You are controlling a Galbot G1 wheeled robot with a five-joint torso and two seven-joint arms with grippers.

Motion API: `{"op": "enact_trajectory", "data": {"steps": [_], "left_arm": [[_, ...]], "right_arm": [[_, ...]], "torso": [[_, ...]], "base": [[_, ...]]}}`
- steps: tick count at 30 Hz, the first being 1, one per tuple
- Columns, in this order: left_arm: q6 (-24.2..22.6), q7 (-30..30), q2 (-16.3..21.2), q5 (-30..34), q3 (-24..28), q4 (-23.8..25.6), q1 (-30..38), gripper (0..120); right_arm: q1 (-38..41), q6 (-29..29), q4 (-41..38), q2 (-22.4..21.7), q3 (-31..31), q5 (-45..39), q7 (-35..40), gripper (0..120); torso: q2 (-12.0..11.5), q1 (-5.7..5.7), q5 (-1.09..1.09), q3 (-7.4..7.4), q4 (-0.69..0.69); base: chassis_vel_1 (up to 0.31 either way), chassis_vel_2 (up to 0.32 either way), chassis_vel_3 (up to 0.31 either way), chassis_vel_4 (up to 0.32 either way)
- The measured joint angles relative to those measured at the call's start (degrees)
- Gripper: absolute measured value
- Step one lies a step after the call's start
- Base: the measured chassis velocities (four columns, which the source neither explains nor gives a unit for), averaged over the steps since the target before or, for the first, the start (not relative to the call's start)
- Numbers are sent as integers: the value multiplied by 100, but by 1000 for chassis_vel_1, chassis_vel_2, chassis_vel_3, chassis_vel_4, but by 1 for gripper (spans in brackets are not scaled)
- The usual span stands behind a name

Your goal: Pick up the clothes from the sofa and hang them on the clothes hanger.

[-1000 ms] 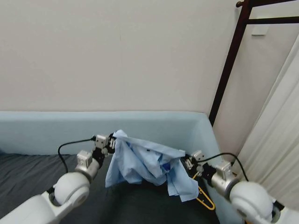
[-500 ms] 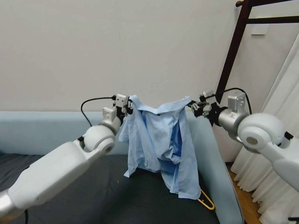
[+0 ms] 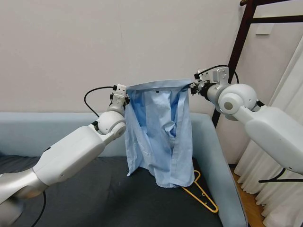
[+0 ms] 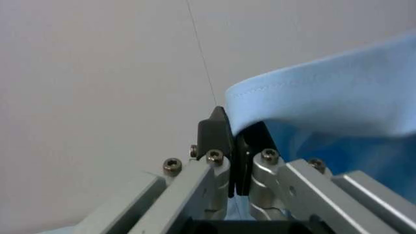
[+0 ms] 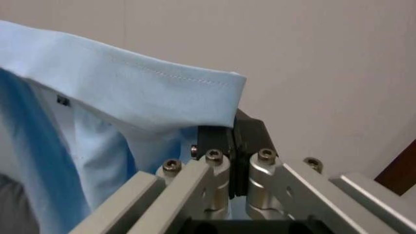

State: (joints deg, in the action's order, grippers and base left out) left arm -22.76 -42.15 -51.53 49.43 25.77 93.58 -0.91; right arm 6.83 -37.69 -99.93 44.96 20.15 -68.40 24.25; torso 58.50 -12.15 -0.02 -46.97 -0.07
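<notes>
1. From the robot's head: faces forward and slightly down over the pale blue-grey upholstered sofa toward the plain cream wall. Stands far enough back to take in both arms, the whole light blue cotton shirt and the dark brown wooden clothes stand at the right.
2. From the left wrist: sights along the left jaws at very close range, toward the wall, catching one stitched shirt edge.
3. From the right wrist: sights along the right jaws, equally close, catching the other shirt edge and a sliver of the stand.
4. Shared by all three: wall and the shirt's top hem. Shared by head and right wrist: the stand.
</notes>
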Motion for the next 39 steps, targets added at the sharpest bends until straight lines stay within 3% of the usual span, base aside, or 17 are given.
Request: {"op": "enact_trajectory", "data": {"steps": [1, 2, 6, 8, 10, 13, 14, 15, 21, 24, 26, 27, 30, 32, 34, 35, 39], "left_arm": [[-123, -139, 218, 218, -67, 426, -42, 0], [-123, -139, 218, 218, -67, 426, -42, 0], [-349, -415, 1050, 899, -241, 1922, 4, 0], [-377, -455, 1196, 1062, -261, 2155, 76, 0], [-439, -494, 1472, 1398, -281, 2586, 260, 0], [-474, -504, 1636, 1693, -286, 2931, 422, 0], [-513, -532, 1924, 2061, -342, 3365, 597, 0], [-558, -575, 2126, 2360, -371, 3626, 823, 0], [-589, -649, 2176, 2420, -379, 3664, 758, 0], [-608, -724, 2082, 2304, -523, 3582, 68, 0], [-608, -809, 1826, 2061, -812, 3399, -655, 0], [-608, -809, 1826, 2061, -812, 3399, -655, 0], [-614, -831, 1481, 1548, -1170, 3005, -1893, 0], [-611, -823, 1407, 1414, -1229, 2882, -2171, 0], [-520, -722, 948, 831, -1297, 2213, -2916, 0], [-520, -722, 948, 831, -1297, 2213, -2916, 0], [-206, -488, -171, -148, -799, 588, -3076, 0]], "right_arm": [[-73, -118, -420, -183, -50, -82, 66, 0], [-73, -118, -420, -183, -50, -82, 66, 0], [-355, -380, -1626, -973, -483, -559, 159, 0], [-438, -415, -1848, -1184, -681, -773, 201, 0], [-660, -438, -2299, -1709, -1118, -1138, 263, 0], [-937, -439, -2664, -2210, -1622, -1455, 278, 0], [-1082, -438, -2902, -2550, -1936, -1624, 242, 0], [-1149, -434, -3091, -2805, -2111, -1813, 258, 0], [-1230, -432, -3264, -2859, -2197, -1985, 364, 0], [-1363, -430, -3332, -2570, -1990, -2022, 639, 0], [-1576, -426, -3326, -2178, -1826, -2091, 955, 0], [-1576, -426, -3326, -2178, -1826, -2091, 955, 0], [-2242, -418, -3083, -1328, -1707, -1996, 1377, 0], [-2480, -414, -2905, -1088, -1629, -1898, 1417, 0], [-3271, -382, -2117, -357, -1320, -1115, 1215, 0], [-3271, -382, -2117, -357, -1320, -1115, 1215, 0], [-3911, -163, -686, 795, -1005, 325, 632, 0]], "torso": [[1, 2, 0, 1, 1], [1, 2, 0, 1, 1], [2, 3, 2, 2, 1], [2, 3, 2, 2, 1], [2, 3, 2, 2, 5], [3, 4, 1, 3, -6], [3, 4, 5, 4, -8], [4, 4, 2, 2, 4], [3, 2, 1, 1, 1], [3, 2, 1, 0, -1], [4, 2, 0, 1, 0], [4, 2, 0, 1, 0], [2, 0, -3, -1, 0], [1, 0, -3, -1, 4], [1, 0, 1, -1, 8], [1, 0, 1, -1, 8], [1, 0, 1, -1, 0]], "base": [[0, 0, 0, 0], [0, 0, 0, 0], [0, 0, 0, 0], [0, 0, 0, 0], [0, 0, 0, 0], [0, 0, 0, 0], [0, 0, 0, 0], [0, 0, 0, 0], [0, 0, 0, 0], [0, 0, 0, 0], [0, 0, 0, 0], [0, 0, 0, 0], [0, 0, 0, 0], [0, 0, 0, 0], [0, 0, 0, 0], [0, 0, 0, 0], [0, 0, 0, 0]]}}
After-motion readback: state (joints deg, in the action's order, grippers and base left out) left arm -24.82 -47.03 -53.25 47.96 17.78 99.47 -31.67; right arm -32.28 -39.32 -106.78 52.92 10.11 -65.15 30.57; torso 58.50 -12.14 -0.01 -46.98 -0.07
